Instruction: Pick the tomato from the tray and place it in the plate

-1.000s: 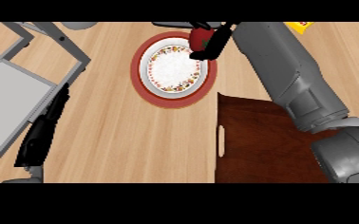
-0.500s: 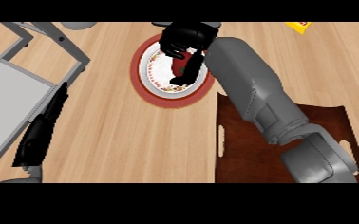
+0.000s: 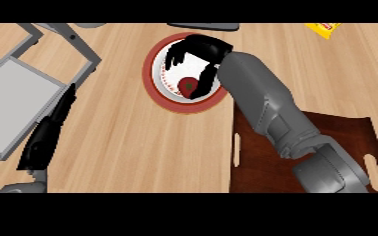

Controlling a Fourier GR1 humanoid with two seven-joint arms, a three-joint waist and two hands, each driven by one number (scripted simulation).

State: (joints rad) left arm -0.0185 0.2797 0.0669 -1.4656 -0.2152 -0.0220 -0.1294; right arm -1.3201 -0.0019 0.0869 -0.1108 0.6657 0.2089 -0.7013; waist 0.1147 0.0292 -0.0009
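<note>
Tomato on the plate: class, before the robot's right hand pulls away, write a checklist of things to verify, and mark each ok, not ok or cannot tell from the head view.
1. Tomato lies inside the plate, on its white centre: ok.
2. Tomato is off the brown tray: ok.
3. Right hand has let go, fingers spread above the plate rather than curled round the tomato: ok, though the thumb looks very near it.
4. Tomato is at rest and will not roll: cannot tell.
5. Left hand is away from the plate, at the view's left edge: ok.
</note>
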